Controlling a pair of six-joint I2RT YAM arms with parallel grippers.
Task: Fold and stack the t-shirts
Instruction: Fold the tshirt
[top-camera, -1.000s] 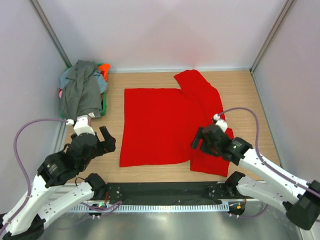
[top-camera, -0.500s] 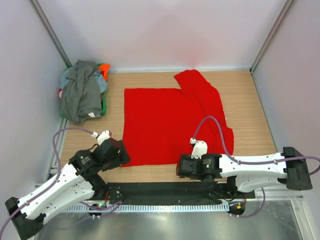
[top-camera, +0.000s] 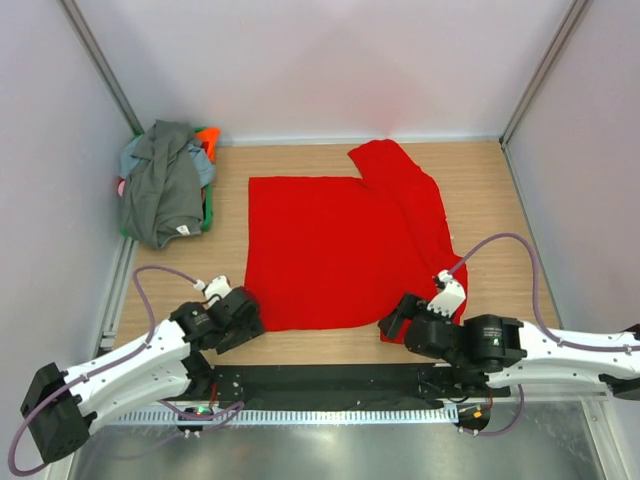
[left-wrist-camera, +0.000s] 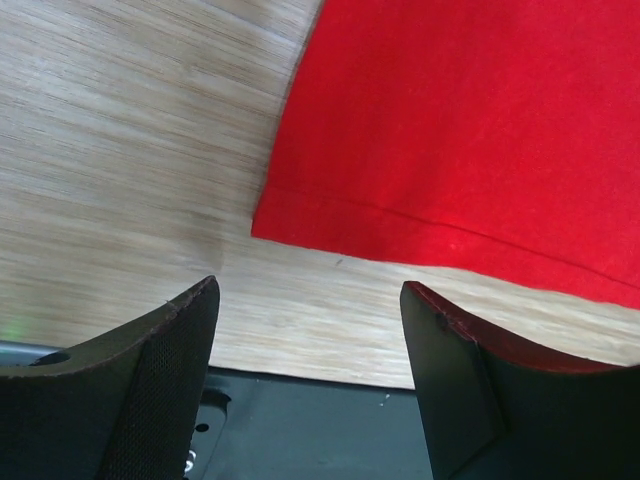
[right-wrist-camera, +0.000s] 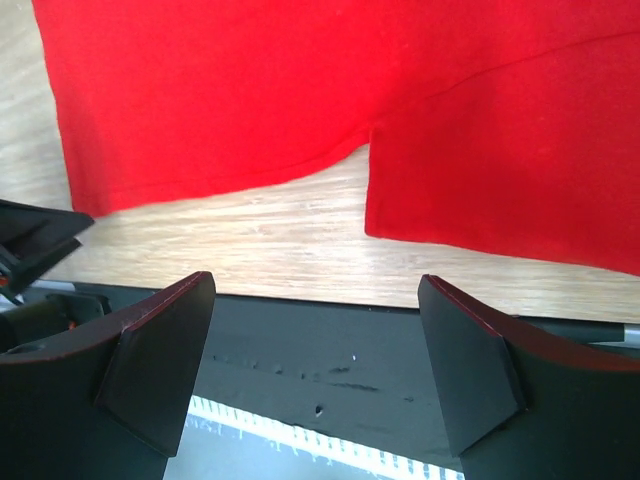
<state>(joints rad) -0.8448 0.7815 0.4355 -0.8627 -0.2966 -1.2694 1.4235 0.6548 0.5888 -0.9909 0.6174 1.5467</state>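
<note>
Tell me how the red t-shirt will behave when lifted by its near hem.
The red t-shirt lies flat against the table, so it will probably drape limply from a pinched corner. Its thin stitched edge suggests it is light. On the smooth wood it may slide when pushed.

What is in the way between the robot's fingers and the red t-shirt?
Nothing that I can see. The left fingers are open just short of the red t-shirt at its near left corner. The right fingers are open just short of its near hem. Only bare wooden table lies between.
</note>
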